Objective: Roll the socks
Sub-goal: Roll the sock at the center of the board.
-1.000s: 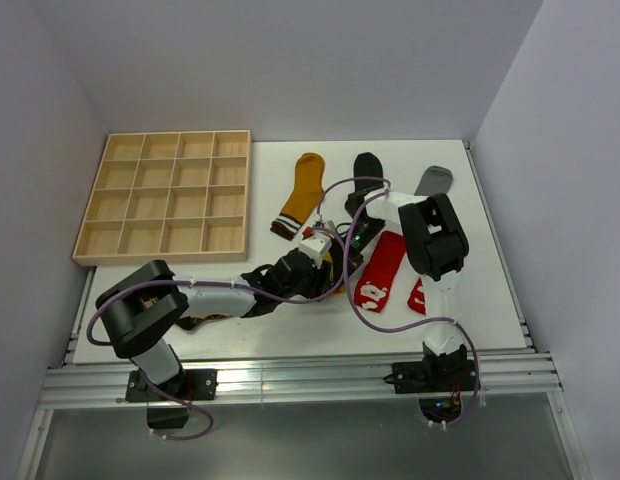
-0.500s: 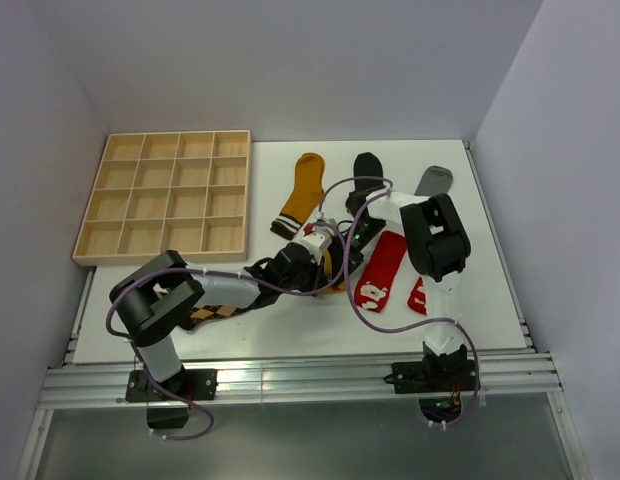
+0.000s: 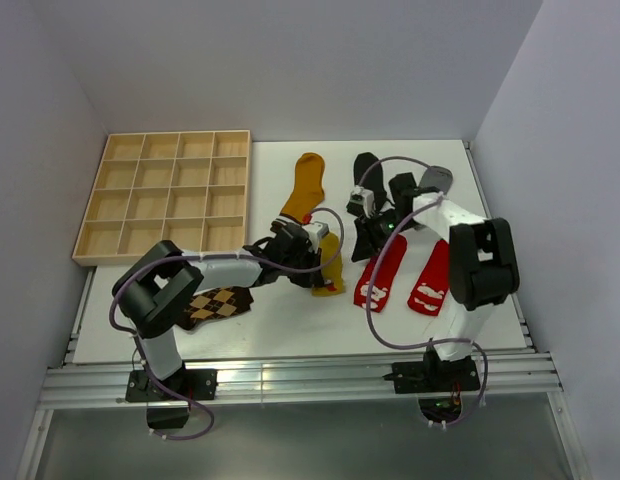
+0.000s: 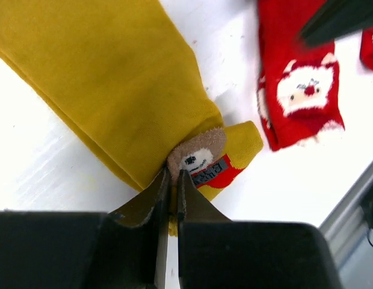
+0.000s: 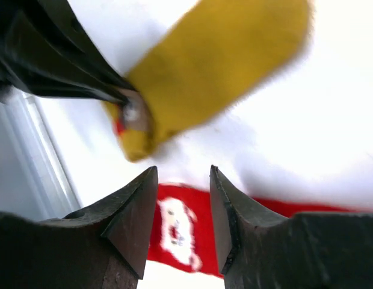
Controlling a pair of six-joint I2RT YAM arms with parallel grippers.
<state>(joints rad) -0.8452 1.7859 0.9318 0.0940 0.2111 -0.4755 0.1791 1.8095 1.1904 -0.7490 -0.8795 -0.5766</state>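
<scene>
Left hand (image 4: 172, 180): fingers all but together, clamped on the hem of the near mustard sock (image 4: 114, 78), just beside a small brown cartoon patch (image 4: 197, 155) sewn at that hem. The rest of this sock lay flat on the white surface (image 4: 30, 162), stretching away from the hand. Seen from above, hand and sock sat about mid-surface, the sock just to the right of the hand.

Right hand (image 5: 181, 174): fingers apart, nothing between them, held clear of the fabric. Its view was blurred. The mustard sock and the dark left hand showed beyond its fingertips, and red cloth showed below.

Just right of the held sock lay a red sock (image 4: 298, 84) with a white printed face, flat. A second red sock (image 3: 430, 278) lay beside it, apart. Farther back were the far mustard sock (image 3: 305, 185), a black sock (image 3: 366, 163) and a grey sock (image 3: 437, 178), the last partly hidden by the right arm. A brown argyle sock (image 3: 218, 303) lay at the near edge, by the left arm's elbow. A wooden grid tray (image 3: 165, 195) stood at the far left.
</scene>
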